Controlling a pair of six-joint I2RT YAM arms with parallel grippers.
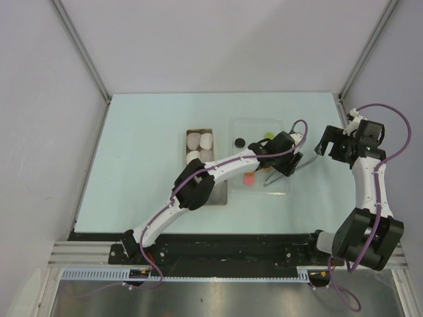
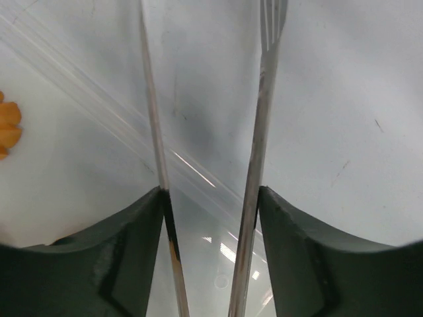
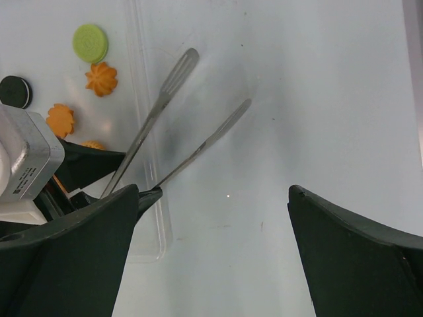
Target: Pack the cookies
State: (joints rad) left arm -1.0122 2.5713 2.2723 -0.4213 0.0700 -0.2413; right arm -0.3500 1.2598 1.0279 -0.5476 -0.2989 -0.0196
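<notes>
My left fingers [image 2: 99, 264] clamp metal tongs [image 2: 259, 132]; orange cookie [image 2: 8, 132] sits well left of them; right fingers [image 3: 357, 257] wide apart, empty.

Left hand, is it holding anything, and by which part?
Yes, the left hand grips metal tongs, one finger outside each arm, well back from the tips; the joined end is hidden.

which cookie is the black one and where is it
The black cookie, leftmost in the right wrist view. The green cookie and orange cookies beside it are bright-coloured.
</notes>
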